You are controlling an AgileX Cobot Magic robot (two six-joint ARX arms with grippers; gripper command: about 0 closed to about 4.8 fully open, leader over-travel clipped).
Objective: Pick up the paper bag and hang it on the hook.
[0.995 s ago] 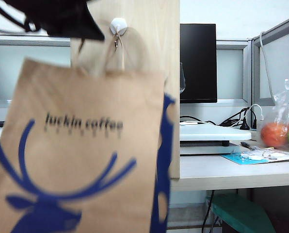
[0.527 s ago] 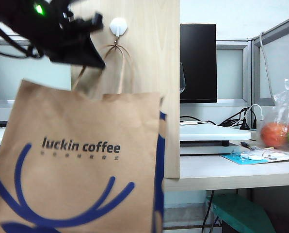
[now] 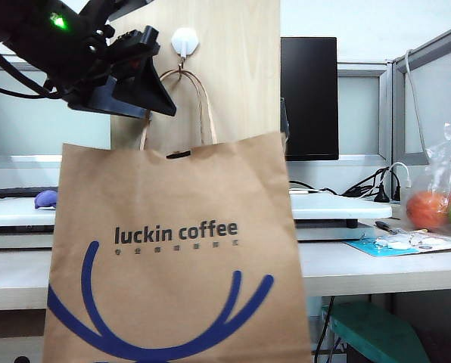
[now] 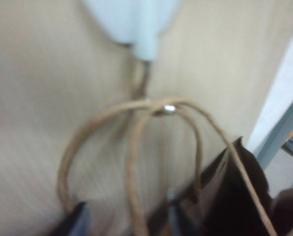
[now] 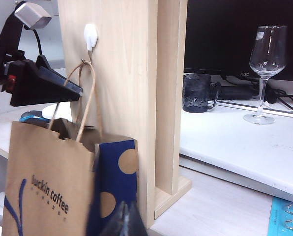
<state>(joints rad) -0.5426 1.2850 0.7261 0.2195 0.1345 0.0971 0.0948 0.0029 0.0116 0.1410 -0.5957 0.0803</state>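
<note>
Left gripper (image 3: 153,94) beside hook (image 3: 185,39), jaws apart, handles free. Paper bag (image 3: 176,249) hangs from hook on wooden board (image 3: 241,68), both loops over prong, so weight carried. Right gripper (image 5: 125,221) about level with left one, jaws together, idle.

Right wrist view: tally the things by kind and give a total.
Bags: 1, the paper bag
Hooks: 1, the hook
Wooden boards: 1
Drinking vessels: 2, wine glass and dark mug
Monitors: 1
Grippers: 2, left gripper and right gripper
Total: 8
</note>
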